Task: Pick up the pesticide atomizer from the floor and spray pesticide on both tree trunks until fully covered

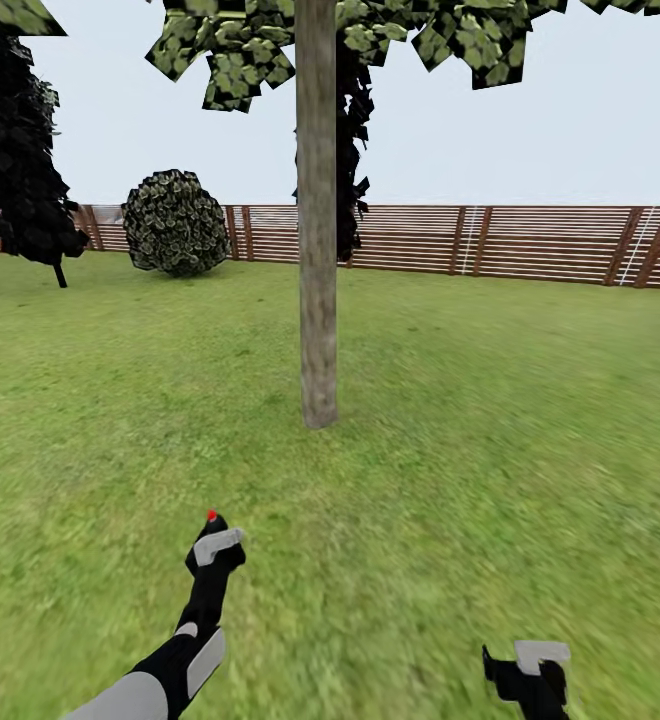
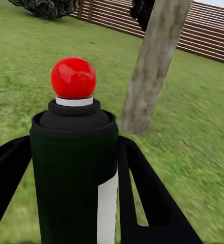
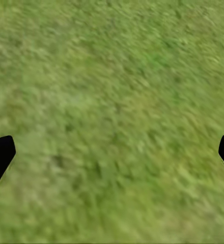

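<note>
A green lawn [image 1: 490, 420] runs back to a brown horizontal-slat wooden fence [image 1: 530, 243] under a pale sky. A rounded shrub [image 1: 175, 222] stands against the fence at the left, and a narrow dark tree [image 1: 15, 150] stands further left, in front of the fence.

Near the middle of the head view a straight, branchless grey-brown tree trunk [image 1: 317, 220] rises from the grass, with flat-leaved green canopy [image 1: 240, 50] spreading at the top edge. The left wrist view shows the same trunk [image 2: 152, 66] tilted across the picture, its base meeting the grass beyond the bottle.

The left tool [image 1: 215, 548] is raised ahead of the robot on its black and grey arm, well short of the trunk. It is clamped on the pesticide atomizer [image 2: 74, 168]: in the left wrist view the two black fingers [image 2: 142, 193] press against both sides of the dark bottle body, which carries a white strip down one side. A black collar, a white ring and a round red cap [image 2: 73, 77] top the bottle; the red cap also shows as a small dot in the head view, at the tip of the tool.

The right tool [image 1: 530, 675] hangs low at the bottom right of the head view, over bare grass. In the right wrist view its black fingertips [image 3: 0, 155] sit at opposite edges, spread wide with nothing between them but lawn.
</note>
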